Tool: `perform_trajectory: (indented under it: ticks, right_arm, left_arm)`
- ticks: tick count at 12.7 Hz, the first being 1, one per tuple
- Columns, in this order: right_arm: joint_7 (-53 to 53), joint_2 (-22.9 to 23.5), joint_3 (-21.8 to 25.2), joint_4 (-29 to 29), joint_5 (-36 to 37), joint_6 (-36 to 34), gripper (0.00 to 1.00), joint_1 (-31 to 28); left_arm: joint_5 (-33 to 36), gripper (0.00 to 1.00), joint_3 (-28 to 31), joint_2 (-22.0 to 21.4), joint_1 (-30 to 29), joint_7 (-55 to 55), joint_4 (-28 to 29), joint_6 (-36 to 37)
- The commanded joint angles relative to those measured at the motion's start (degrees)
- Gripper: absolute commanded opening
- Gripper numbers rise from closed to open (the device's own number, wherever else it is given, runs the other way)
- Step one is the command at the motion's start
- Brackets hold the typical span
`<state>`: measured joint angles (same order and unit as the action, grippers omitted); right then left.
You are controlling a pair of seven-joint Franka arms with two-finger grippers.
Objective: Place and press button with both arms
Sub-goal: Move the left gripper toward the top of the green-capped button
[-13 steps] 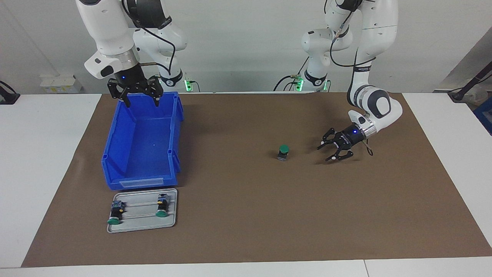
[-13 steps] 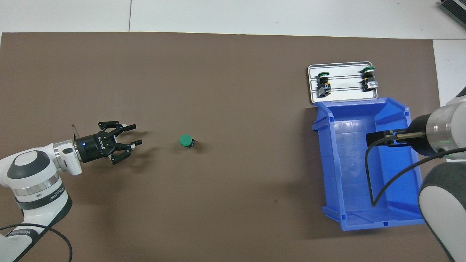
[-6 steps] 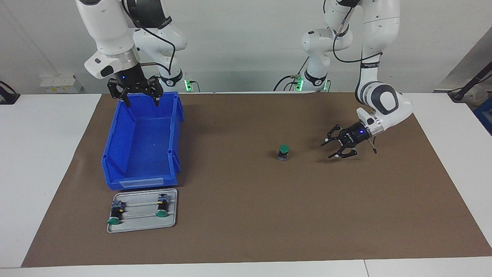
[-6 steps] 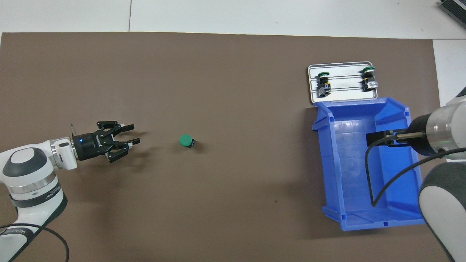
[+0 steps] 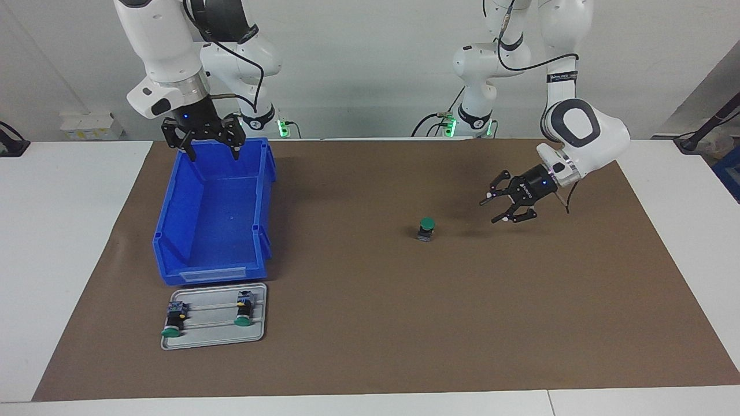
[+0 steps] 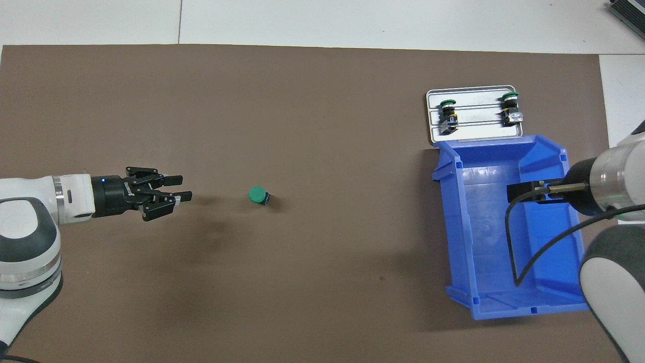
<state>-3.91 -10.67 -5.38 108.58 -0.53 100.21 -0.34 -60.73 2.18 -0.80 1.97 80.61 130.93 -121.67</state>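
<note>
The button (image 5: pixel 426 229) stands upright on the brown mat, green cap up, near the middle of the table; it also shows in the overhead view (image 6: pixel 258 194). My left gripper (image 5: pixel 498 205) hangs above the mat beside the button, toward the left arm's end. Its claw fingers are spread and empty and point at the button, a hand's width away (image 6: pixel 179 190). My right gripper (image 5: pixel 211 151) is open and empty. It hangs over the middle of the blue bin (image 5: pixel 263 173), slightly toward the tray. In the overhead view its wrist hides its fingers.
The blue bin (image 6: pixel 456 227) is empty. A grey metal tray (image 5: pixel 260 323) lies against the bin's end farther from the robots. Two more buttons (image 5: pixel 172 320) (image 5: pixel 243 312) lie on their sides on it. The brown mat (image 5: pixel 370 323) covers most of the white table.
My left gripper has risen off the mat and drawn slightly away from the button, with the forearm swinging up. The button and the right arm have not moved.
</note>
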Motion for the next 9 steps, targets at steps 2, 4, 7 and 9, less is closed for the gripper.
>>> perform_trajectory:
  ticks: [2,4,7,9]
  right_arm:
    - [1.80,-1.02,-0.07,1.02,-1.40,0.43,0.99,-0.62]
    - [1.80,-1.11,-0.07,1.02,-1.40,0.43,0.99,-0.62]
    - [1.80,-1.02,-0.07,1.02,-1.40,0.43,0.99,-0.62]
    - [1.80,-1.02,-0.07,1.02,-1.40,0.43,0.99,-0.62]
  left_arm:
    - [9.82,0.48,0.28,-0.96,6.20,-17.90,-3.22,-3.22]
    - [16.22,0.36,0.28,-0.17,9.53,-29.14,-6.73,-3.22]
    - [28.26,0.00,0.19,0.98,13.84,-44.62,-10.86,-3.13]
    - [31.63,0.00,0.19,1.94,15.95,-52.19,-13.06,-2.61]
